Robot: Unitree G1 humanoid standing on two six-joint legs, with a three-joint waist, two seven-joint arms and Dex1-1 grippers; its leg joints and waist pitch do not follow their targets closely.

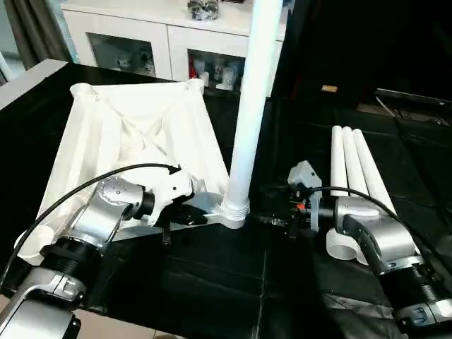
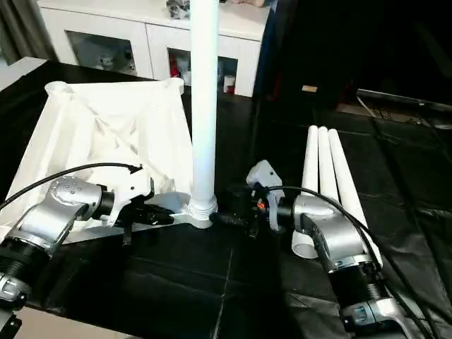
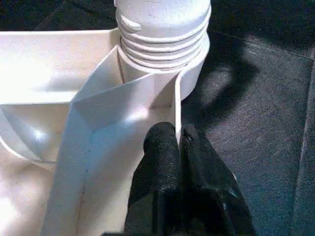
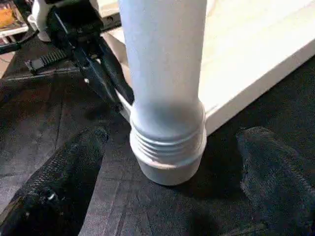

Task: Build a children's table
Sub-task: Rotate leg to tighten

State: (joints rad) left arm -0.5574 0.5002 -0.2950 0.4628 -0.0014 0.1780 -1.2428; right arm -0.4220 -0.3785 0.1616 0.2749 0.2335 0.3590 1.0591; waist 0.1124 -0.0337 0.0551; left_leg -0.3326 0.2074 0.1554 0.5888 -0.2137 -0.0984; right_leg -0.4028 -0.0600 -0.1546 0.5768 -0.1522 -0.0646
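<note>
The children's table top [image 1: 141,134] lies upside down on the black cloth, ribbed underside up. One white leg [image 1: 251,106] stands upright in its near right corner socket [image 1: 235,210], threads showing at the base [image 3: 162,34]. Three more legs [image 1: 353,169] lie side by side to the right. My left gripper [image 3: 178,135] is shut on the top's thin side rim just beside that socket. My right gripper [image 4: 172,140] is open, one finger [image 4: 74,162] on each side of the standing leg's base and neither touching it.
A white glass-door cabinet [image 1: 141,35] stands behind the table top. Black cloth [image 1: 212,282] covers the work surface. Dark furniture [image 1: 395,99] sits at the back right. A black cable [image 1: 106,176] loops over my left forearm.
</note>
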